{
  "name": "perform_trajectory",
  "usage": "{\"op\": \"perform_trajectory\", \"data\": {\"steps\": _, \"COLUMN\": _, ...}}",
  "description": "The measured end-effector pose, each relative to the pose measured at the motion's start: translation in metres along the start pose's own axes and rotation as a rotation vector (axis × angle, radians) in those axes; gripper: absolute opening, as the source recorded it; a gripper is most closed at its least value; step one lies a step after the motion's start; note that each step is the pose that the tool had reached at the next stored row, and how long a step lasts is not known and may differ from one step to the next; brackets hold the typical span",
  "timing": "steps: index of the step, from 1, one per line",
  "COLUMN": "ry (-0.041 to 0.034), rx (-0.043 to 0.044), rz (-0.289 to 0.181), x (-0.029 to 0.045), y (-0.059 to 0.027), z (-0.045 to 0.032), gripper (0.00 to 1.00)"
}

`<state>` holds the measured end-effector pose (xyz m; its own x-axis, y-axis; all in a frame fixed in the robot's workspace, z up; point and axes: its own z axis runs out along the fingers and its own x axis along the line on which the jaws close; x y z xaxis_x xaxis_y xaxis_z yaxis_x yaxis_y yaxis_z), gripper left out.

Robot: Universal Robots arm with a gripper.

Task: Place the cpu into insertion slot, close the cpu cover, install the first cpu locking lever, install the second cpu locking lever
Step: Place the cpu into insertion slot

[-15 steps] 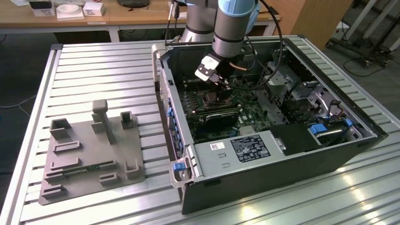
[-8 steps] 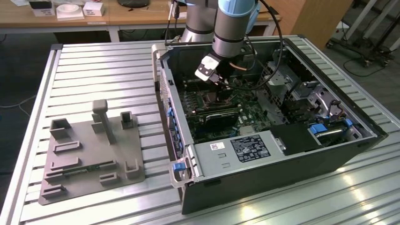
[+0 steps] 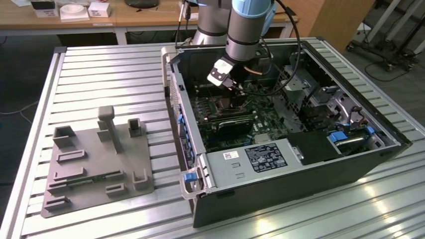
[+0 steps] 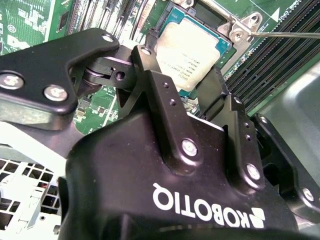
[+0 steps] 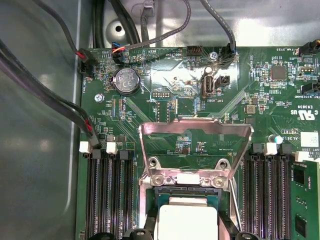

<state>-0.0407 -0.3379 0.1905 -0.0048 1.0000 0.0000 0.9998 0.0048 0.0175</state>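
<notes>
Inside the computer case (image 3: 299, 179) on the table (image 3: 106, 74), the end effector (image 4: 184, 69) pinches the cpu (image 4: 192, 47) by two opposite edges, right over the insertion slot (image 5: 185, 192); the cpu cover (image 5: 195, 128) stands tilted up, open, beside it

The cpu cover (image 5: 195, 135) stands raised just beyond the claw (image 4: 182, 70) and bars that side. Memory slots (image 5: 107, 195) lie low on both flanks, with free room above them. A thin lever (image 4: 285, 35) juts out close by. The case wall (image 3: 174, 97) seems well apart. The space overhead is open.
</notes>
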Motion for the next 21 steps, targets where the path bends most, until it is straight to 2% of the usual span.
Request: {"op": "perform_trajectory", "data": {"steps": 21, "ry": -0.0007, "rx": -0.0002, "rz": 0.005, "x": 0.0002, "y": -0.0007, "z": 0.0000, "gripper": 0.55}}
